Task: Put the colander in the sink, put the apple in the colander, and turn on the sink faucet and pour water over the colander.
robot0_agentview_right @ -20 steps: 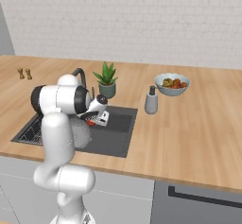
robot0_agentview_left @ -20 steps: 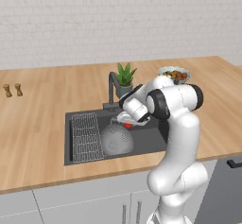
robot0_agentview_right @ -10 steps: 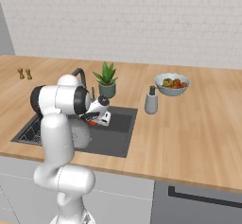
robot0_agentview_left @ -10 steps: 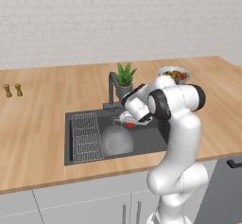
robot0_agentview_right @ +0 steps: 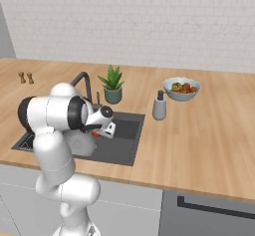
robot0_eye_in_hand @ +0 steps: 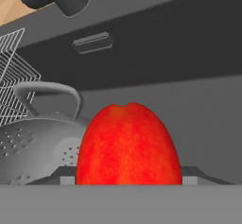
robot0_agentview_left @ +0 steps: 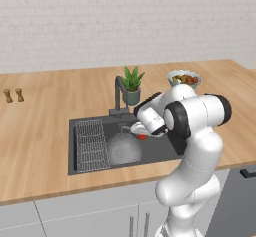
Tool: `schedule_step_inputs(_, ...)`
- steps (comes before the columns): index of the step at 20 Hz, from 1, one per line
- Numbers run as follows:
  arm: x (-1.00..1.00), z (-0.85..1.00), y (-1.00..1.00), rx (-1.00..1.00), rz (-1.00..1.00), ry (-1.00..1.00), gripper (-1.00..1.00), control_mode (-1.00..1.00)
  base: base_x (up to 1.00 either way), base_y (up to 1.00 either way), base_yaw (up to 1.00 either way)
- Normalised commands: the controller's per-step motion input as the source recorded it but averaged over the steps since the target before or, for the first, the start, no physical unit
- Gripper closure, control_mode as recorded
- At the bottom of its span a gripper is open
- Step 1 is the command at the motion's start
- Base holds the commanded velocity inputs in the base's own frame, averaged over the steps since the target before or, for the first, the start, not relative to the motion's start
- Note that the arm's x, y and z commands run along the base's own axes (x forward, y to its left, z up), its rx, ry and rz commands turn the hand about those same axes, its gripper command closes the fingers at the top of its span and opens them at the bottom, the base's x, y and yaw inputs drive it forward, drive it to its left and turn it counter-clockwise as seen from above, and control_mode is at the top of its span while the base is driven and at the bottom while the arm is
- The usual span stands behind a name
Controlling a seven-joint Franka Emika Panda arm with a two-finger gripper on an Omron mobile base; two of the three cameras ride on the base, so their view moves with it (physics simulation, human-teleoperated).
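Gripper (robot0_agentview_left: 141, 134) fingers are closed on the apple (robot0_eye_in_hand: 128, 145), which sits between them so squarely that in the hand view the red fruit stands right above the two tips, its dimple turned up; a sliver of that red also peeks out under the hand in the left base view, low over the sink (robot0_agentview_left: 172, 146). Holding the fruit this snugly looks deliberate: a round, smooth thing would roll out of a loose grasp, and the hand is tipped well over as it reaches down into the basin. Just beside the fruit, toward the rack side, lies the colander (robot0_agentview_left: 124, 148), already down in the sink with its dotted wall and one loop handle (robot0_eye_in_hand: 47, 93) showing close by in the hand view. That placement makes sense, since the bowl must be in the basin before the fruit goes in and water runs through its holes to the drain. I judge the current step to be carrying the fruit over the colander's mouth, and it is not yet inside; whether the fruit is directly above the rim I cannot tell. Next to the colander is the wire rack (robot0_agentview_left: 91, 143). Behind the basin the faucet (robot0_agentview_left: 119, 95) stands on its base, untouched, with the potted plant (robot0_agentview_left: 131, 84) just beside it.
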Motion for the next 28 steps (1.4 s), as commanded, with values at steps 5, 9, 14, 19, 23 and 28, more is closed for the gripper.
schedule_step_inputs(5,-0.28,0.08,0.22,0.00,0.00,0.02,1.00,-1.00,0.00,0.00,0.00)
schedule_step_inputs(9,-0.44,-0.08,0.24,0.00,0.00,0.13,1.00,-1.00,0.00,0.00,0.00)
schedule_step_inputs(14,-0.05,-0.08,0.32,0.00,0.00,0.04,1.00,-1.00,0.00,0.00,0.00)
schedule_step_inputs(19,0.35,0.00,0.34,0.00,0.00,0.00,1.00,-1.00,0.00,0.00,0.00)
schedule_step_inputs(23,0.44,-0.05,0.19,0.00,0.00,0.00,1.00,-1.00,0.00,0.00,0.00)
schedule_step_inputs(28,0.29,-0.19,-0.20,0.04,-0.01,-0.03,1.00,-1.00,0.00,0.00,0.00)
